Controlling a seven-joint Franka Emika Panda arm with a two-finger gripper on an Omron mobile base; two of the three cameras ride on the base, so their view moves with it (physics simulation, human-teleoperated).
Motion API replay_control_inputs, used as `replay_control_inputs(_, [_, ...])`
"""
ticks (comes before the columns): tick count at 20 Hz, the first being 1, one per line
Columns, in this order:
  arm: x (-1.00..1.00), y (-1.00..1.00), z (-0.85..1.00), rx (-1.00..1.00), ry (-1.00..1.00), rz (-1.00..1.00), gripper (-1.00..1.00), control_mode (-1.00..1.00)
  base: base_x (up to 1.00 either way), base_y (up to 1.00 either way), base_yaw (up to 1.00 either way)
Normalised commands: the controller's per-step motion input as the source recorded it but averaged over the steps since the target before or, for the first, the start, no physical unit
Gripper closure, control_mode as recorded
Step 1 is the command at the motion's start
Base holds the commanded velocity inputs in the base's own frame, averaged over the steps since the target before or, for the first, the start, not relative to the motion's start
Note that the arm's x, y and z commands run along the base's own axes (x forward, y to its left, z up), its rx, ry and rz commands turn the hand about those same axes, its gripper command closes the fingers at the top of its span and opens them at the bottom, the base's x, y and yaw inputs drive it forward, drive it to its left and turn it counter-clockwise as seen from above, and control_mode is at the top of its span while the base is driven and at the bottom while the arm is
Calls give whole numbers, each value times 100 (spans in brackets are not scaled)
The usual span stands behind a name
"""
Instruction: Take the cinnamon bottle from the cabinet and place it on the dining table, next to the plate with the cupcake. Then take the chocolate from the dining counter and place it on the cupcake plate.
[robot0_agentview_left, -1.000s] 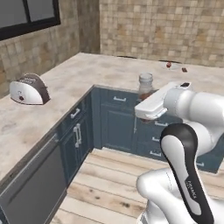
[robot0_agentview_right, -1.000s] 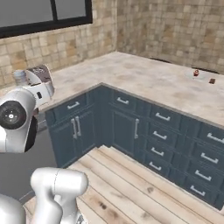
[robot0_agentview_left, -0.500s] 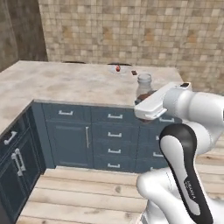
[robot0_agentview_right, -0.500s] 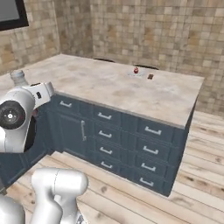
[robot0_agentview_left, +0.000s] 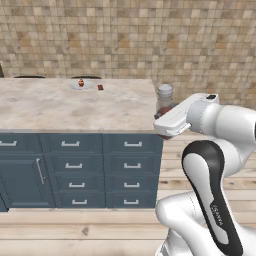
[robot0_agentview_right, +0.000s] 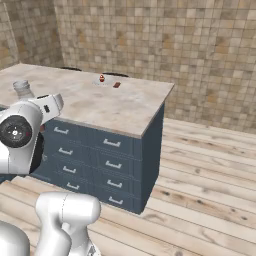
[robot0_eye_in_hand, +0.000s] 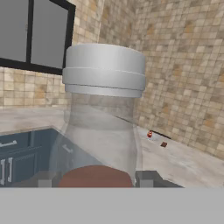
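Left base view: the whole scene has shifted since a second ago, so the base has driven; the corner counter with the toaster is gone and the table (robot0_agentview_left: 75, 102) now fills the left and centre, seen side-on. The plate (robot0_agentview_left: 82, 85) with the cupcake (robot0_agentview_left: 81, 82) sits upper left of centre on its far edge, the chocolate (robot0_agentview_left: 100, 87) just right of it. The arm reaches from lower right, forearm level, carrying the bottle (robot0_agentview_left: 165, 95) upright at centre right, off the table's right end and well apart from the plate. Judged: bottle fetched, transport under way, placement not yet done. Right base view: the table runs from left to centre; cupcake (robot0_agentview_right: 102, 78) and chocolate (robot0_agentview_right: 116, 85) lie near its far edge, upper centre. The bottle's cap (robot0_agentview_right: 21, 86) rises at far left above the hand. Hand view: the gripper (robot0_eye_in_hand: 94, 179) at bottom centre has its jaws spread wide around the bottle's (robot0_eye_in_hand: 101, 113) lower body; cupcake (robot0_eye_in_hand: 150, 134) and chocolate (robot0_eye_in_hand: 163, 144) show small at centre right.
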Motion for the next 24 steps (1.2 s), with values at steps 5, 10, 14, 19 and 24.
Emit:
replay_control_inputs(5, [0,0,0,0,0,0,100,100,15,-100,-17])
replay_control_inputs(10, [0,0,0,0,0,0,100,100,63,-89,-16])
replay_control_inputs(14, [0,0,0,0,0,0,100,100,86,-78,-27])
replay_control_inputs(19, [0,0,0,0,0,0,100,100,95,-54,-35])
replay_control_inputs(24, [0,0,0,0,0,0,100,100,100,-14,-39])
